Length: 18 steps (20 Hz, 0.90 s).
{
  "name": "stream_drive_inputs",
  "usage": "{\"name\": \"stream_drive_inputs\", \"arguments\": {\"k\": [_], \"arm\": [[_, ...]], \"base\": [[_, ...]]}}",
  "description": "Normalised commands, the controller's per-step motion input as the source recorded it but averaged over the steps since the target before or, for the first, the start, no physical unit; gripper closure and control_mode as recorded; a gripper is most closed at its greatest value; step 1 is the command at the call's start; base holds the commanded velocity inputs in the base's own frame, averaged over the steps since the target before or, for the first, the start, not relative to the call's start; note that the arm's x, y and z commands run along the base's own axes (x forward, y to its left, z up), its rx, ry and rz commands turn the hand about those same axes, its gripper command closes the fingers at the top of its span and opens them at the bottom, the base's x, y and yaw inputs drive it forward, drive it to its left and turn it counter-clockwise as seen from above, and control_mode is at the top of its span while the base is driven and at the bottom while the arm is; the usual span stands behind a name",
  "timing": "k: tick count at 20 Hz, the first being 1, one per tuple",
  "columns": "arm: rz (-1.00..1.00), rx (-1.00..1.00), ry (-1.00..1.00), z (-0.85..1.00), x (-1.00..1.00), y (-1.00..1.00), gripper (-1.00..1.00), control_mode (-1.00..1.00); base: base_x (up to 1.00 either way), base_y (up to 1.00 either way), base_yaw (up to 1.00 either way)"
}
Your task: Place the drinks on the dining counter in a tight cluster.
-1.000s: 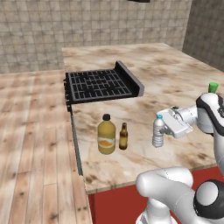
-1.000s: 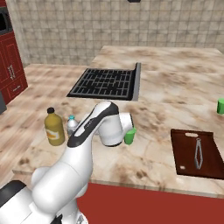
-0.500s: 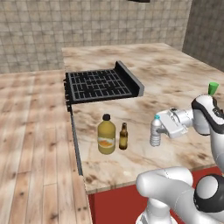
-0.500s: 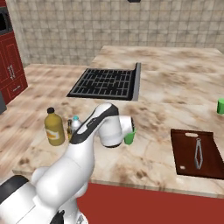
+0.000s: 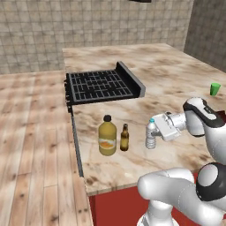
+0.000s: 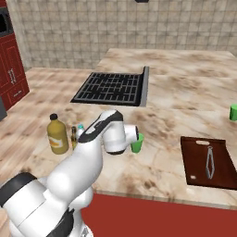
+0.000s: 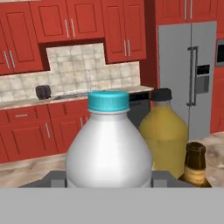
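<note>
1. Right now you're on the last step: the end effector (image 5: 155, 132) is clenched on the water bottle (image 5: 151, 133), which is held upright above the table (image 5: 176, 66), just right of the brown bottle (image 5: 125, 137).
2. Juice bottle (image 5: 107, 135) and brown bottle already sit side by side near the front-left edge; the water bottle is near them but apart, with a visible gap.
3. Next move, as I read it: move the water bottle left and down until it's just beside the brown bottle, then release. Go slow, since the slim brown bottle looks easy to tip.
4. Hand view confirms the line-up: water bottle cap close in, juice and brown bottle right behind it.
5. Nearby: green cup (image 6: 137, 142) right by the wrist, cooktop (image 5: 100, 84) beyond, cutting board (image 6: 208, 161) to the right, second green cup (image 5: 215, 89) far right. Nothing sits in the gap.
</note>
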Motion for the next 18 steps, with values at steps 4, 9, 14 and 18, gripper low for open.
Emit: {"name": "stream_drive_inputs", "arguments": {"k": [4, 9, 14, 18], "arm": [[0.00, 0.00, 0.00, -0.28, 0.20, 0.12, 1.00, -1.00], [0.00, 0.03, -0.02, -0.27, 0.24, 0.07, 1.00, -1.00], [0.00, 0.05, -0.04, -0.16, 0.20, 0.01, 1.00, -1.00], [0.00, 0.03, -0.03, -0.10, 0.24, 0.00, 1.00, -1.00]], "base": [[0.00, 0.00, 0.00], [0.00, 0.00, 0.00], [0.00, 0.00, 0.00], [0.00, 0.00, 0.00]]}}
